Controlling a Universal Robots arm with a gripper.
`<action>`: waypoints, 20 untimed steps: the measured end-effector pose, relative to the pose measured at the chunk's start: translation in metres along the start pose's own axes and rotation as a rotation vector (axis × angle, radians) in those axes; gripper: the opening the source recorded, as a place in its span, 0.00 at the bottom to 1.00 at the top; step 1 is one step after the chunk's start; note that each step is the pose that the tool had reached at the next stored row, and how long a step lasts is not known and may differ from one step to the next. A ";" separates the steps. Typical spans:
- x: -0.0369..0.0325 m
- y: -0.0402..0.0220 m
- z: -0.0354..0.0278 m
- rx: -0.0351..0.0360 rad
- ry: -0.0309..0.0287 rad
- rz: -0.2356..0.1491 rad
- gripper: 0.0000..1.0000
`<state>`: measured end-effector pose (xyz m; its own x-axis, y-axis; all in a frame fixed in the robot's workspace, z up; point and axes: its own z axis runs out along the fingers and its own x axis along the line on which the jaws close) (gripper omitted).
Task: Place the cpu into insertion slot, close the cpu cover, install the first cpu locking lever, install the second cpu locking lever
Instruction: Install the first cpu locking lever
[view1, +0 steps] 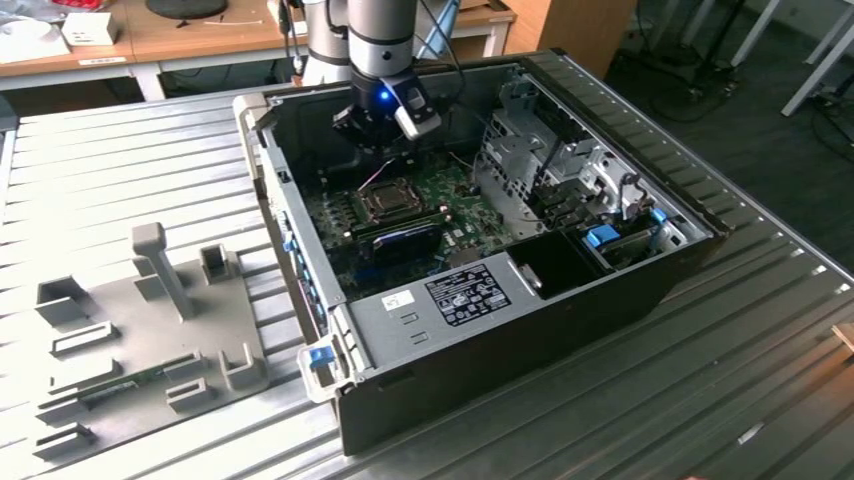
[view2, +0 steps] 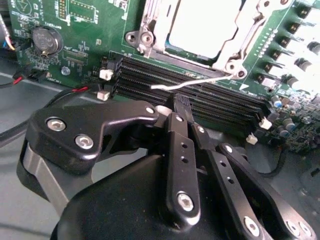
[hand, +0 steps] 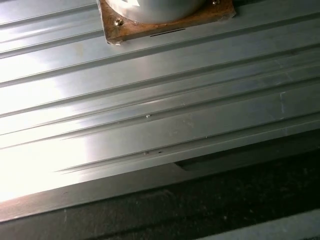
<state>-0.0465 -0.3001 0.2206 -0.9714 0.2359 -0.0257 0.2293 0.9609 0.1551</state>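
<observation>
An open computer case lies on a ribbed metal table, with the green board inside. The insertion slot sits in the board's middle. In the second wrist view the cpu shows its dull silver top inside the slot, and the shiny cpu cover frames it. A thin wire locking lever juts out sideways over the black memory slots. My gripper hangs above the slot's far side. Its black fingers are shut, the tips close to the lever, with nothing seen between them.
A metal drive cage and cables fill the case on the exterior view's right. A grey fixture plate with upright posts lies on the table at the exterior view's left. A coin battery sits on the board. The first wrist view shows the ribbed table.
</observation>
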 end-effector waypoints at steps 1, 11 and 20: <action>0.0000 0.0001 -0.0003 0.0001 -0.0001 0.000 0.10; 0.0058 -0.0013 -0.0010 -0.0016 -0.0079 -0.001 0.10; 0.0058 -0.0078 -0.0021 -0.0032 -0.0140 -0.002 0.10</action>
<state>-0.0541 -0.3065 0.2212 -0.9709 0.2360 -0.0398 0.2271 0.9609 0.1582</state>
